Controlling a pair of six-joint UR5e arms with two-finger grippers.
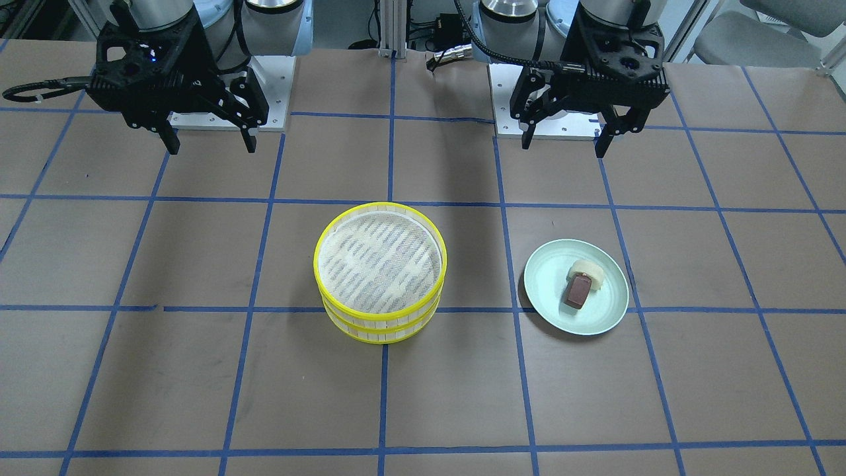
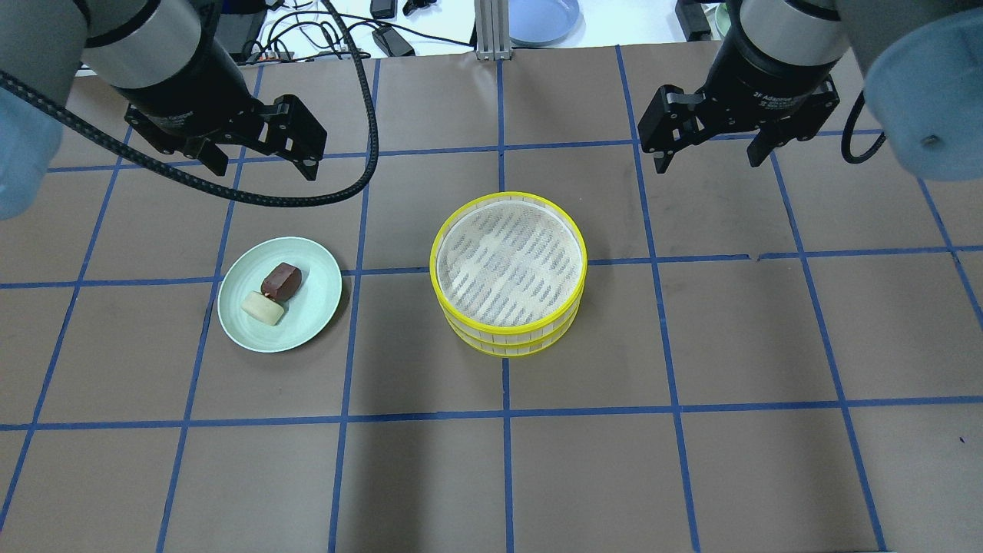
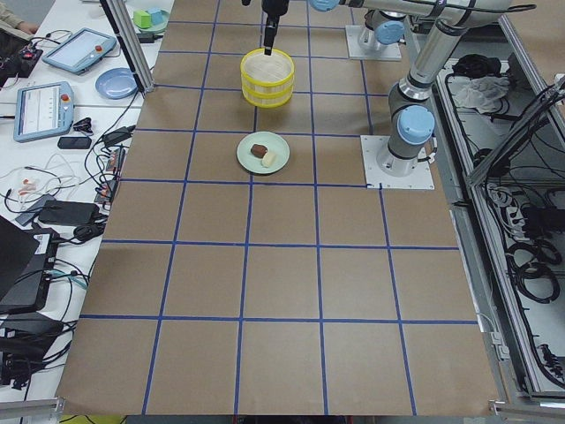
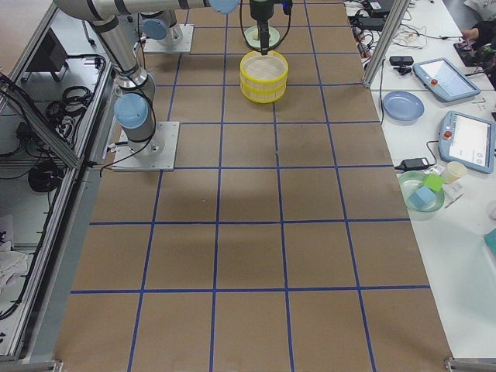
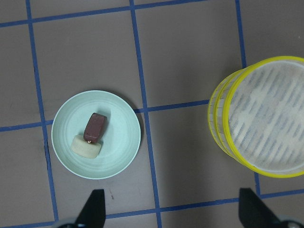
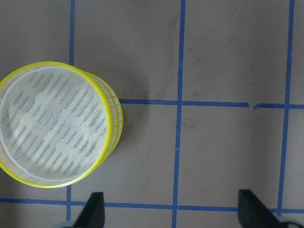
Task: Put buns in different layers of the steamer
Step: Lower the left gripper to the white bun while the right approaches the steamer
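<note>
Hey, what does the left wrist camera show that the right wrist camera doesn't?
Only the left wrist view: the pale green plate, carrying the reddish-brown bun, which touches the cream bun.

Only the right wrist view: a small break in the blue tape line to the right of the steamer.

Both: the stacked steamer layers, with no bun on the top liner, the blue grid on the brown table, and each camera's own gripper at the bottom edge. The left gripper and the right gripper are both open.

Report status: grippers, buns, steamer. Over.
Left gripper open, empty; right gripper open, empty. Cream bun and brown bun together on green plate. Steamer layers stacked; top layer empty, covering the lower.
</note>
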